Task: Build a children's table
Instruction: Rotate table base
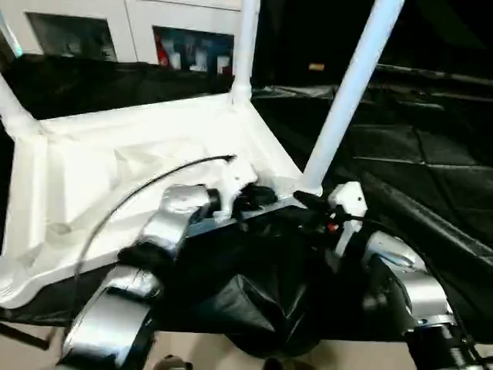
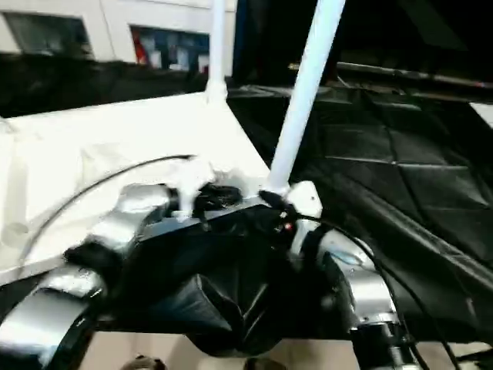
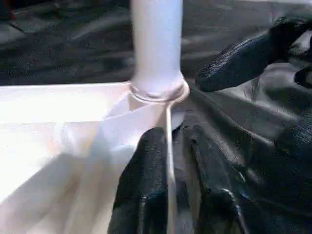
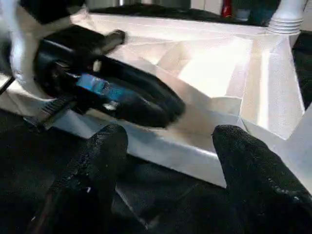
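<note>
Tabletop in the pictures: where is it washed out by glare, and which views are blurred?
Left wrist view: the tabletop glares white. Right wrist view: its inside is overexposed, and the left gripper is smeared. Both eye views: blurred.

A big work table covered in wrinkly black cloth (image 1: 431,162) fills most of the room in front. The cloth is shiny and has folds and creases all over, and it hangs down in a bunch at the near edge. Behind the table stands a white cabinet with glass doors (image 1: 115,31). Behind the glass sit some red and white bottles (image 1: 192,54), too blurry to tell more. Down low, a strip of pale beige floor (image 1: 208,354) peeks out.
</note>
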